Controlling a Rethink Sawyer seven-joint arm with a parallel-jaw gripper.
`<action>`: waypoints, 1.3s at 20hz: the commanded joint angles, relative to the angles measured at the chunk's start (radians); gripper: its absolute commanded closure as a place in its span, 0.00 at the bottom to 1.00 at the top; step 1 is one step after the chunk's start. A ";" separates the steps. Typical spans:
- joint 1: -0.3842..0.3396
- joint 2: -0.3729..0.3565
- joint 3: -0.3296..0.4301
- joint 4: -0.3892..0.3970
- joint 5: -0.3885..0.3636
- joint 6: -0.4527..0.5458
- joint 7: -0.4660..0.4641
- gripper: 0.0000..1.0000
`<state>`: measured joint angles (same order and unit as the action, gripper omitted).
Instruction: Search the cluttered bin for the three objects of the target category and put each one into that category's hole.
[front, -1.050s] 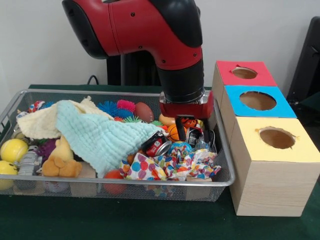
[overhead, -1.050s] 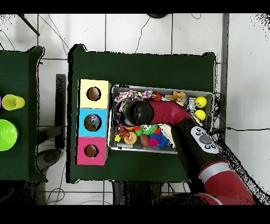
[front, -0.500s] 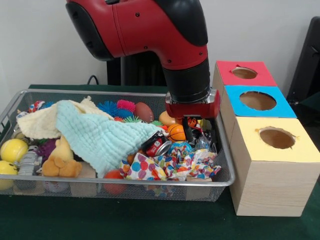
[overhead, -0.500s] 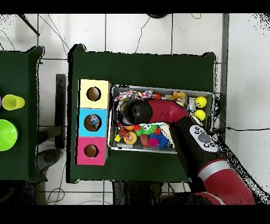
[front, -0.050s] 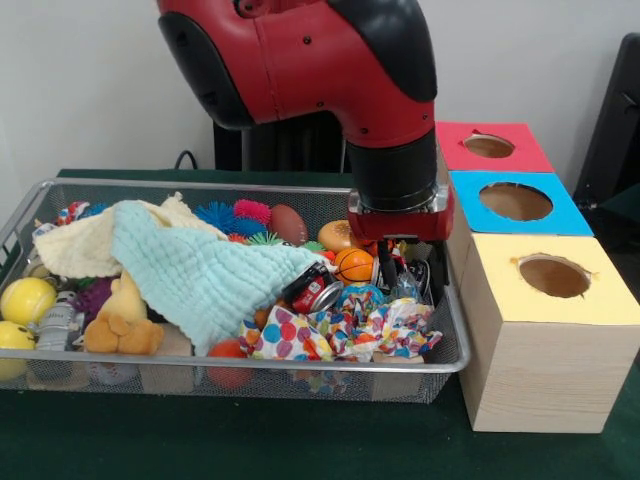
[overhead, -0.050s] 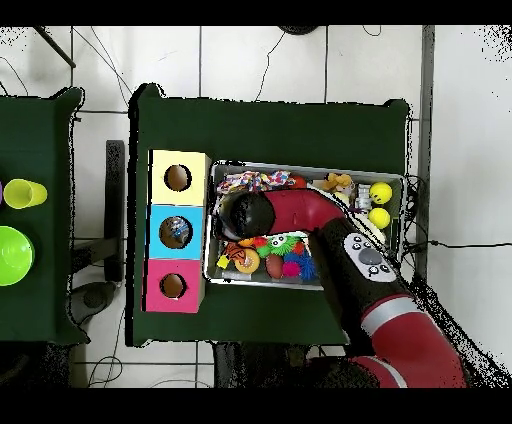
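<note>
A wire bin (front, -0.050s: 250, 365) holds mixed clutter: a small basketball (front, -0.050s: 352, 264), a brown football (front, -0.050s: 288, 222), a crushed red can (front, -0.050s: 315, 292), spiky balls (front, -0.050s: 217, 215), two yellow balls (front, -0.050s: 27, 298), a plush dog (front, -0.050s: 122, 318) and cloths. To the bin's right stand three boxes with holes: red (front, -0.050s: 455, 140), blue (front, -0.050s: 560, 215) and yellow (front, -0.050s: 600, 300). My gripper (front, -0.050s: 410, 268) hangs low over the bin's right end, just right of the basketball and close to the blue box. It looks open, with nothing clearly held. In the overhead view the arm (overhead, -0.050s: 250, 212) covers it.
A mint cloth (front, -0.050s: 200, 270) and a cream cloth (front, -0.050s: 75, 250) drape over the bin's left half. A polka-dot cloth (front, -0.050s: 330, 335) lies at the front right. The boxes (overhead, -0.050s: 160, 232) stand tight against the bin (overhead, -0.050s: 300, 168). Green and yellow cups (overhead, -0.050s: 12, 255) sit on a separate table.
The arm has slid to the right at about the same height, from above the basketball to the bin's right end beside the boxes. The clutter has not visibly shifted.
</note>
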<state>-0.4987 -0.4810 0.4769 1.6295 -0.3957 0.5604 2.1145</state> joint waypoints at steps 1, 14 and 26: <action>0.046 0.087 -0.055 -0.089 -0.086 -0.034 -0.029 0.00; 0.040 0.086 -0.072 -0.069 -0.079 -0.069 0.002 0.00; 0.093 0.083 -0.175 -0.095 -0.075 -0.125 0.101 0.00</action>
<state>-0.4344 -0.4663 0.3917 1.5912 -0.4201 0.5163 2.1145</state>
